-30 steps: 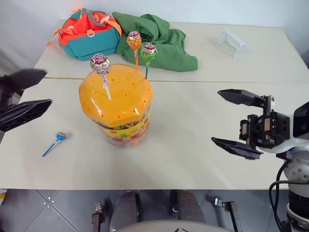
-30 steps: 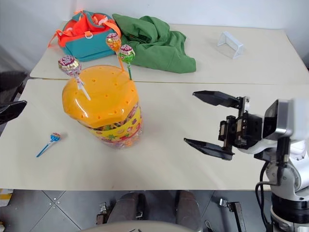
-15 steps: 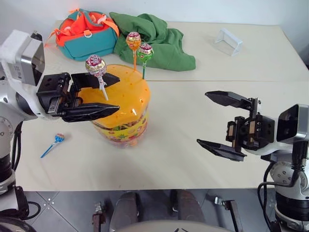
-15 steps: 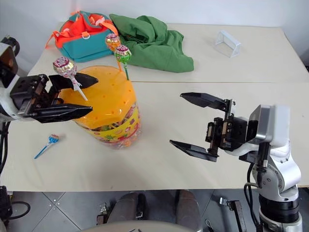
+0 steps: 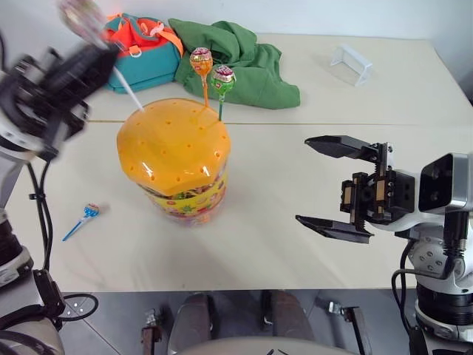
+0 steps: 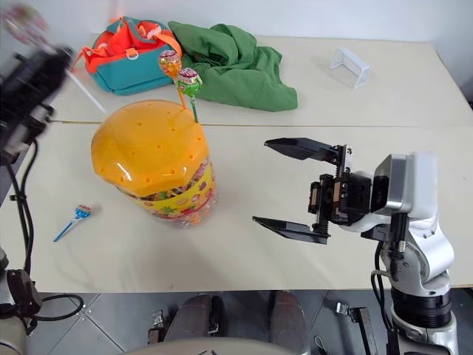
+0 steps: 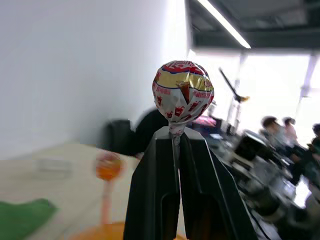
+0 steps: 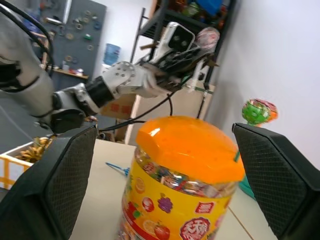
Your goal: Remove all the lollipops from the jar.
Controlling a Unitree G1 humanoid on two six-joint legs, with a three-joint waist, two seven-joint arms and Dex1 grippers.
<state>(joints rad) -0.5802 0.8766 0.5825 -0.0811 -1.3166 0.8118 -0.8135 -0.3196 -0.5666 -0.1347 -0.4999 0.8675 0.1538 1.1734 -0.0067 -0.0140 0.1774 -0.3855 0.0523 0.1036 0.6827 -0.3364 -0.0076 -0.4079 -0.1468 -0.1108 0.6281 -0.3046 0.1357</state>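
Left eye view: the left gripper (image 5: 89, 63), raised at ten o'clock of the jar (image 5: 176, 159), has its fingers clamped on the pink lollipop (image 5: 81, 13) by its white stick (blurred). The orange lollipop (image 5: 202, 61) and green lollipop (image 5: 225, 76) stand in the jar's lid; the blue lollipop (image 5: 87, 214) lies on the table (image 5: 295, 185) at eight o'clock. The right gripper (image 5: 336, 188), fingers wide apart, hovers at three o'clock.

Left wrist view: fingers (image 7: 155, 195) pinch the stick.

Right wrist view: the jar stands between spread fingers (image 8: 65, 180).
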